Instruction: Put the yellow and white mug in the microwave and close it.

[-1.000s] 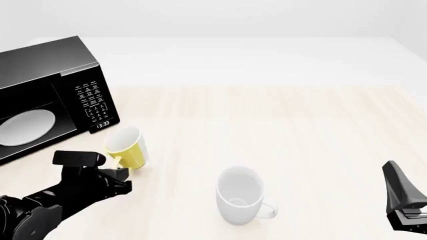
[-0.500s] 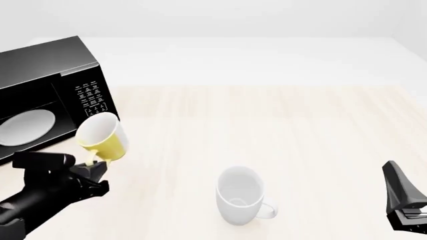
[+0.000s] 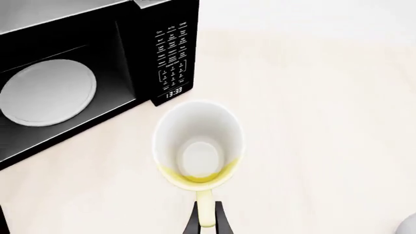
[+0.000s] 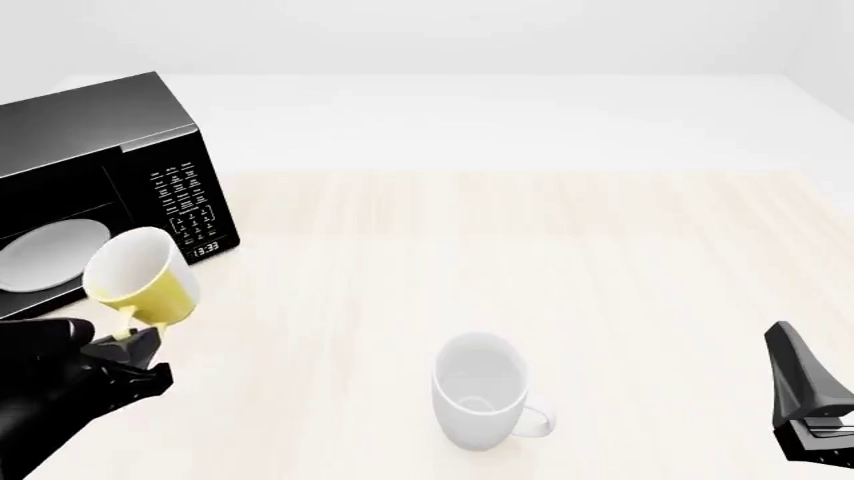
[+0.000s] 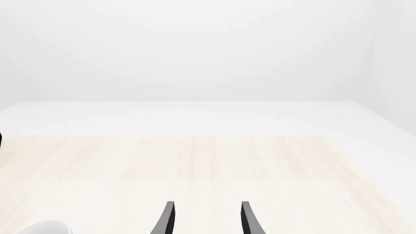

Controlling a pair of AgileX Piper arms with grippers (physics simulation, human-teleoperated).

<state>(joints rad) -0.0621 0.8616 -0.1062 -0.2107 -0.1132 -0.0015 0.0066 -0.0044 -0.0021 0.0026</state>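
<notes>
Hanging in the air off the table, the yellow and white mug (image 4: 138, 277) is tilted with its white mouth turned up toward the camera, just in front of the open cavity of the microwave (image 4: 100, 190) at about nine o'clock in the front view. Its yellow handle points down into the left gripper (image 4: 134, 350), whose two dark fingers (image 3: 217, 222) are pinched narrowly on that handle, one on each side, as the left wrist view shows. That same view looks straight into the mug's white bowl, with the keypad and clock just beyond its rim and the round turntable plate (image 3: 47, 91) inside the black box. The right gripper (image 5: 205, 218) sits low at about four o'clock in the front view, well apart from everything, its two fingers spread with a clear gap and nothing between them. Two mugs are in view: the held one and a larger white mug (image 4: 481, 391) standing upright on the pale wooden table (image 4: 561, 250) at about six o'clock. One microwave and one turntable plate show.
</notes>
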